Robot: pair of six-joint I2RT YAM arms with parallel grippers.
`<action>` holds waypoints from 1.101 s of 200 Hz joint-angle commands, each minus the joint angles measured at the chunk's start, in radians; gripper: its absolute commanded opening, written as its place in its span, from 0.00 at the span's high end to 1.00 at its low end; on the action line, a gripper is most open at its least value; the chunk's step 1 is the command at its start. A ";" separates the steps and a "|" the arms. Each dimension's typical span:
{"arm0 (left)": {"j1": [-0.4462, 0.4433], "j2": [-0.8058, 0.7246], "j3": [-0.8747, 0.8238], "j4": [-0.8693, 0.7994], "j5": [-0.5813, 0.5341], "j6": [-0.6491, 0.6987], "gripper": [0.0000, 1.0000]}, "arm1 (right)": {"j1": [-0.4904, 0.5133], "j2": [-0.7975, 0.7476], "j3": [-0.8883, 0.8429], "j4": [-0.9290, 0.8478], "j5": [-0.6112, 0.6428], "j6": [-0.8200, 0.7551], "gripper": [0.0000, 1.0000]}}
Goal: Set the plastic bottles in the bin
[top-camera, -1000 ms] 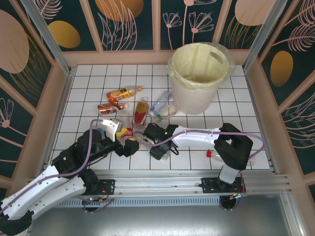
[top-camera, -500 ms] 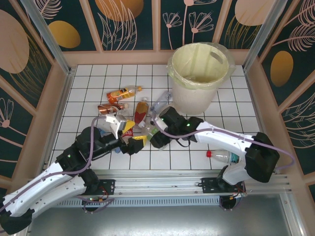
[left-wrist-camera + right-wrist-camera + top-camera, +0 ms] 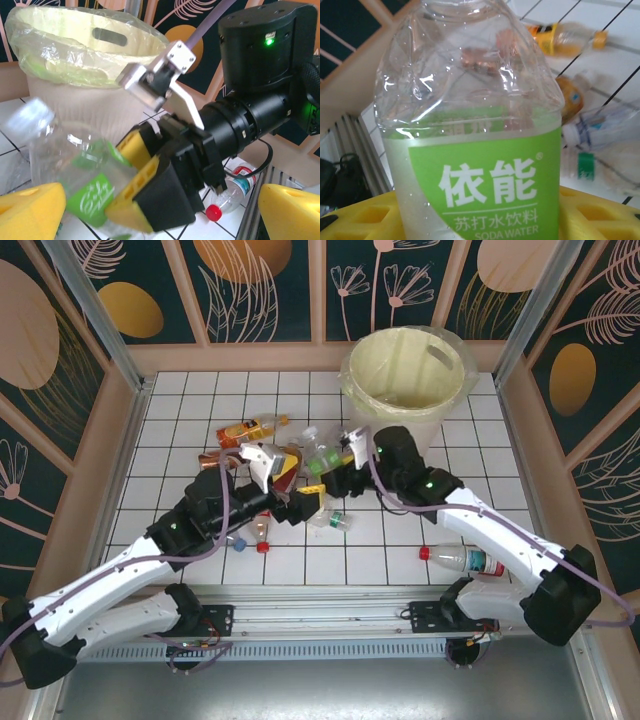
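The right gripper pinches the green-label bottle at its label band; it seems light, thin-walled and easily dented. The left gripper stands wide spread.

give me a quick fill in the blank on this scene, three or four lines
1. The right hand grips a clear bottle with a ____ label.
2. The left hand holds nothing and is ____.
3. The bin is lined with a plastic ____.
4. The lone bottle lying far right has a ____ cap.
Missing words: green, open, bag, red.
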 commanded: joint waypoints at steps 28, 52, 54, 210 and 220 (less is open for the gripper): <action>-0.004 0.071 0.120 0.021 0.059 0.059 0.01 | -0.102 -0.035 0.201 0.067 0.011 -0.059 0.41; -0.004 0.121 0.150 0.008 0.074 0.066 0.01 | -0.132 -0.003 0.302 0.042 0.099 -0.102 0.41; -0.004 0.126 0.153 0.007 0.077 0.066 0.01 | -0.133 -0.001 0.309 0.040 0.107 -0.106 0.41; -0.004 0.174 0.116 0.032 0.106 0.072 0.01 | -0.417 0.365 0.715 -0.215 0.385 -0.115 0.41; -0.004 0.177 0.119 0.035 0.111 0.068 0.01 | -0.434 0.389 0.729 -0.234 0.385 -0.111 0.41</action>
